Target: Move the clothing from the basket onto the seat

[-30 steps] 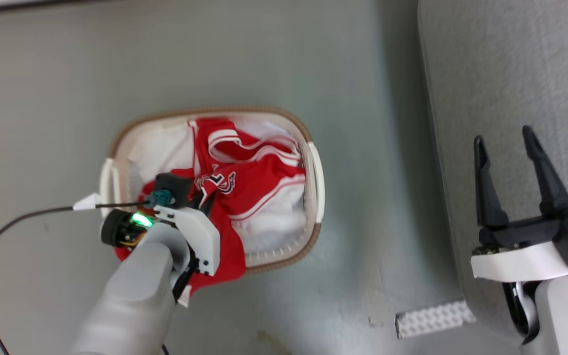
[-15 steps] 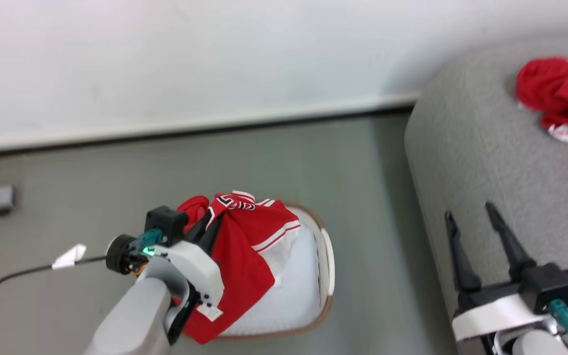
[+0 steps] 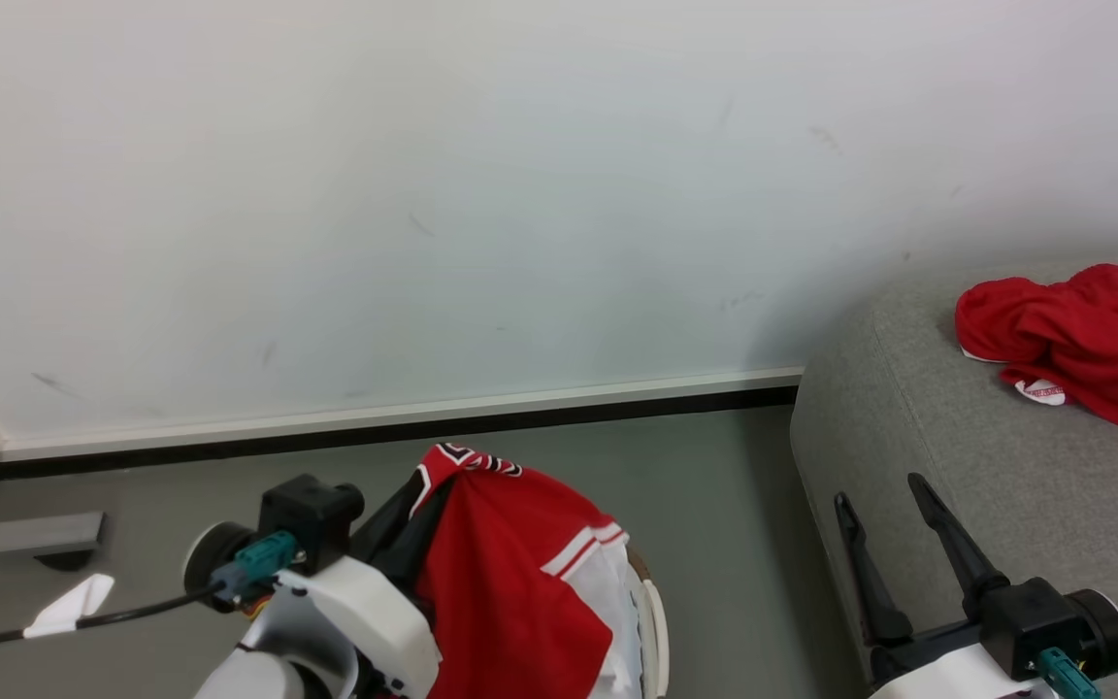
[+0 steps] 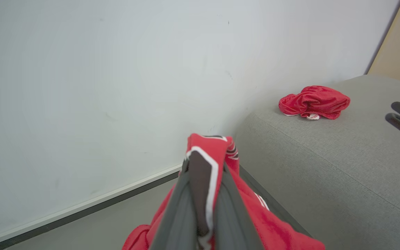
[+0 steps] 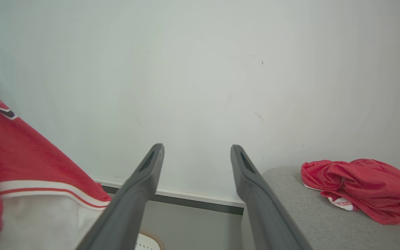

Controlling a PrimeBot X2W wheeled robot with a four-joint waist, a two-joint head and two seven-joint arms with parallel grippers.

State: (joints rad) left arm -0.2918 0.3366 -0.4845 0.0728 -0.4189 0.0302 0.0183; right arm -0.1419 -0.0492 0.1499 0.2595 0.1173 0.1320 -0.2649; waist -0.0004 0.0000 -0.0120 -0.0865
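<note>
Red clothing is clamped in the shut left gripper at a bunched fold by the lettering. The remainder hangs limp below it, over the basket. Judgement: light, soft, slippery fabric that drapes and swings; hold a gathered fold with trim, not a single layer. To this gripper's right is the seat, near whose edge the right gripper stands wide and empty. Farther along lies a second red garment.

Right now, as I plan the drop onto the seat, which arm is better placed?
Left: its jaws are shut on the red jersey hanging over the basket. The right jaws stand open, empty, near the seat.
</note>
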